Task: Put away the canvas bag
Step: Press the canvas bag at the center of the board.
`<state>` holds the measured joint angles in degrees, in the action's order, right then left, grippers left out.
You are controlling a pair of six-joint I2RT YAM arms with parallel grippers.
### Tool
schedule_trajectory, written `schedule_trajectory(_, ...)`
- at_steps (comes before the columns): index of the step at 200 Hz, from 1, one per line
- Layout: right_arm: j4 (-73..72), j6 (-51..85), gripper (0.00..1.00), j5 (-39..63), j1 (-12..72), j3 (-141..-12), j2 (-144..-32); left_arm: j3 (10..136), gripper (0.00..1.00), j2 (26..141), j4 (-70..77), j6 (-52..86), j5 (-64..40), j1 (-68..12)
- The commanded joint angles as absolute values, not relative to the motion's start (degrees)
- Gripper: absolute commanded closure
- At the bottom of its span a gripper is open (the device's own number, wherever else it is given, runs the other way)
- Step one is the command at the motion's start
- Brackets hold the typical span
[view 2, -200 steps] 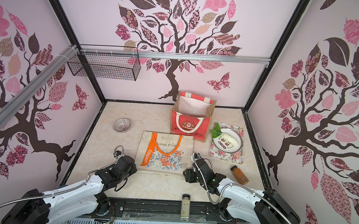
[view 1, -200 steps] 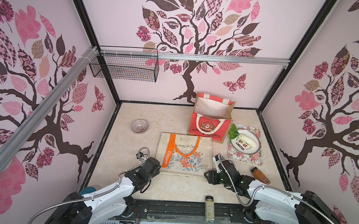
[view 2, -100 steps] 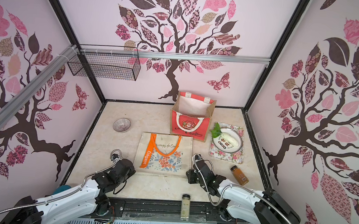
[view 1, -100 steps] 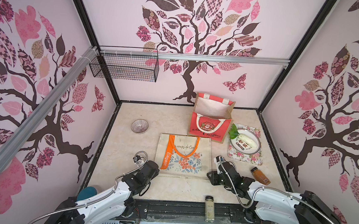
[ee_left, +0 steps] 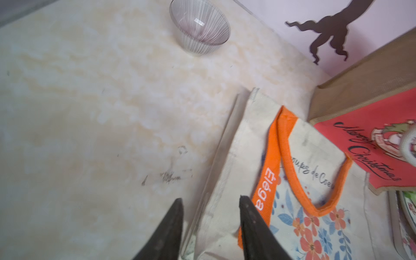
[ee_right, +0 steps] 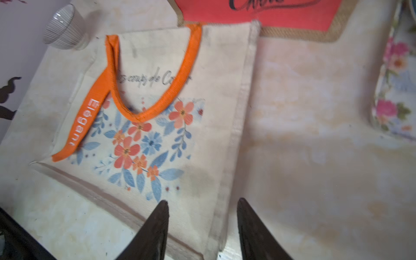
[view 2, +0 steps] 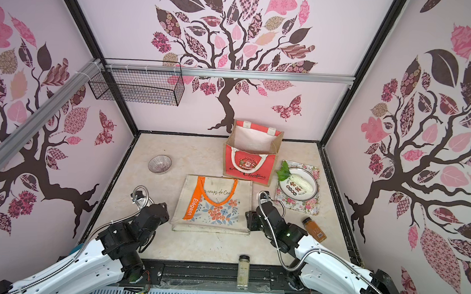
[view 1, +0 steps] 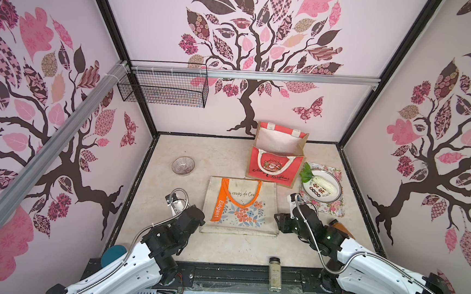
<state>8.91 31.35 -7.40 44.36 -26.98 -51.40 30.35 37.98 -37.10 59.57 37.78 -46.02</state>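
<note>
The canvas bag (view 1: 241,207) (view 2: 213,205) is cream with orange handles and a flower print, and it lies flat on the marble table in both top views. My left gripper (view 1: 196,218) (view 2: 162,209) is raised at the bag's near left corner. In the left wrist view this gripper (ee_left: 210,198) is open, and the bag's (ee_left: 315,146) side edge runs between its fingers. My right gripper (view 1: 278,223) (view 2: 249,219) is at the near right corner. The right wrist view shows it (ee_right: 203,200) open too, straddling the bag's (ee_right: 157,135) right edge.
A red Christmas jute bag (view 1: 275,170) stands open just behind the canvas bag. A glass bowl (view 1: 183,166) is back left. A plate with a toy cabbage (view 1: 322,185) on a floral mat lies right, with an amber bottle (view 1: 342,229) nearer. A spice jar (view 1: 275,272) lies at the front edge. A wire basket (view 1: 164,88) hangs on the rail.
Both grippers rose at the bag's near corners. The bag lies about where it was.
</note>
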Motion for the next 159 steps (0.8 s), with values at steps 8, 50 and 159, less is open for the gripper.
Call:
schedule_trajectory(8,0.3,30.0,0.63,-1.5,46.7,-30.2,-58.5,30.1,0.80,43.8,-17.7,55.4,20.2,-46.2)
schedule_trajectory(50,-20.0,35.5,0.72,6.9,51.9,-28.6,-72.1,24.9,0.95,56.5,-1.2,62.7,12.7,-49.6)
schedule_trajectory(159,-35.5,37.8,0.78,9.1,57.8,-24.4,-95.8,6.5,1.00,65.5,11.5,81.4,17.8,-50.5)
